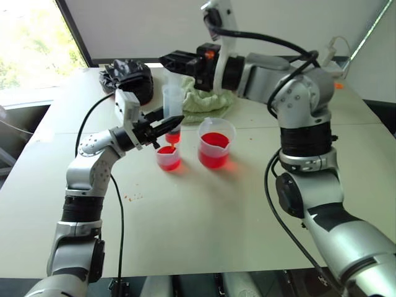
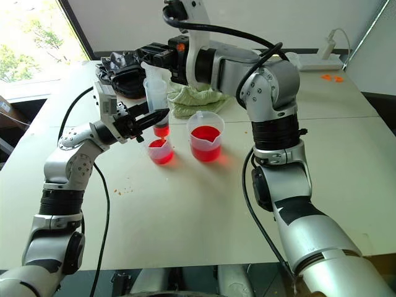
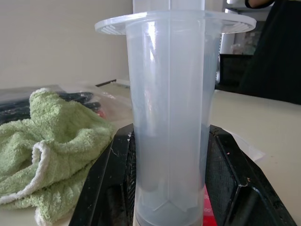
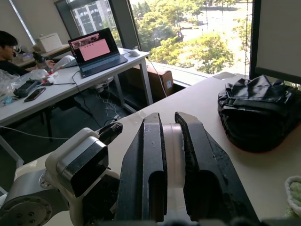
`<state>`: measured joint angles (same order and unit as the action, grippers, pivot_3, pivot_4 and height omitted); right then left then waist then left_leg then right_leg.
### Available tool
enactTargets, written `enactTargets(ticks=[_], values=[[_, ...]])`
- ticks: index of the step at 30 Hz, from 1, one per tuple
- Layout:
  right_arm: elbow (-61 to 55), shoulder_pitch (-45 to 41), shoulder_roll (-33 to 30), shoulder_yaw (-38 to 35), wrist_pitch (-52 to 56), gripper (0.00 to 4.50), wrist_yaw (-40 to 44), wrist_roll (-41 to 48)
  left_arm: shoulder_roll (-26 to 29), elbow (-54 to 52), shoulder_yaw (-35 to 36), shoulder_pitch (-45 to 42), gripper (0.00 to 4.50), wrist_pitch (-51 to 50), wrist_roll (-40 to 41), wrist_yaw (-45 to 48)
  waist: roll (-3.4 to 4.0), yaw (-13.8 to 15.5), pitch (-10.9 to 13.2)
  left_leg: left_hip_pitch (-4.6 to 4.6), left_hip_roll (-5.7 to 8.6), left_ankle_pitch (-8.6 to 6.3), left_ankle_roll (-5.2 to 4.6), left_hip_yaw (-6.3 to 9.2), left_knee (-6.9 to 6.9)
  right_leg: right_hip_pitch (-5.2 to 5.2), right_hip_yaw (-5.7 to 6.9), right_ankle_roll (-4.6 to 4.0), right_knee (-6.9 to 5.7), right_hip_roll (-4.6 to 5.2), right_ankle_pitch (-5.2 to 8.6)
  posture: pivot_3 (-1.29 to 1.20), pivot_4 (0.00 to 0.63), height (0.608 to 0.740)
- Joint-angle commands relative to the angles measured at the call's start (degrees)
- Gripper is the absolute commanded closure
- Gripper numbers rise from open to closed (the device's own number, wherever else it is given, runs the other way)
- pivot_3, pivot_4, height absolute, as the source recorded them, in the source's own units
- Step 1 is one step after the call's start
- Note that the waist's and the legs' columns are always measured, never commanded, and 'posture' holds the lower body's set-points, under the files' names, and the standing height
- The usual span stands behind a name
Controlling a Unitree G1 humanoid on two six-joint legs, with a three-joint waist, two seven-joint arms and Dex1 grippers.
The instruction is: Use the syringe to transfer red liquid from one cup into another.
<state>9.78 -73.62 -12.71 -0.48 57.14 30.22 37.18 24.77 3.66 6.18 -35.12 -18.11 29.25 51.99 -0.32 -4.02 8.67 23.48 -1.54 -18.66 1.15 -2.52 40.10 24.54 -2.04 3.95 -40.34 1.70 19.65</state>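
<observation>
The clear syringe (image 1: 172, 102) stands upright, its tip just above the smaller cup (image 1: 168, 158), which holds some red liquid. A little red liquid (image 1: 173, 137) shows at the bottom of the barrel. My left gripper (image 1: 168, 125) is shut on the syringe's lower barrel; in the left wrist view its black fingers (image 3: 106, 188) flank the barrel (image 3: 169, 117). My right gripper (image 1: 172, 61) reaches in from the right and is shut on the white plunger top (image 4: 173, 155). The larger beaker (image 1: 215, 143), partly filled with red liquid, stands just right of the small cup.
A green towel (image 1: 207, 99) and a black bag (image 1: 130, 77) lie behind the cups. A white power strip (image 2: 318, 62) and orange bits (image 2: 331, 77) sit at the far right. Beyond the table's left edge, a person (image 4: 9, 44) sits at a desk with a laptop (image 4: 96, 49).
</observation>
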Motion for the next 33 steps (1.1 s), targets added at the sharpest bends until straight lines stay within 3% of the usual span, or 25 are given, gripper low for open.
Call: enactTargets(ticks=[1,33], values=[[-1.3,-2.8,1.3,-0.2,-0.6,4.46,1.2,0.5,0.8,-2.4,1.8,-0.7,3.10,1.3,0.5,-1.0,0.00,0.0,0.0,0.00,0.01,0.00,0.00,0.00,0.00,0.00,0.00,0.00,0.00,0.01,0.00,0.00,0.150,0.724],[-6.1,0.7,7.0,2.4,4.6,4.46,2.3,0.6,1.4,-4.0,3.9,-0.4,3.10,1.0,0.9,-3.2,0.00,-0.1,0.0,0.00,0.01,0.01,0.01,0.02,0.00,0.00,0.03,0.00,-0.10,0.00,0.00,0.00,0.150,0.724]])
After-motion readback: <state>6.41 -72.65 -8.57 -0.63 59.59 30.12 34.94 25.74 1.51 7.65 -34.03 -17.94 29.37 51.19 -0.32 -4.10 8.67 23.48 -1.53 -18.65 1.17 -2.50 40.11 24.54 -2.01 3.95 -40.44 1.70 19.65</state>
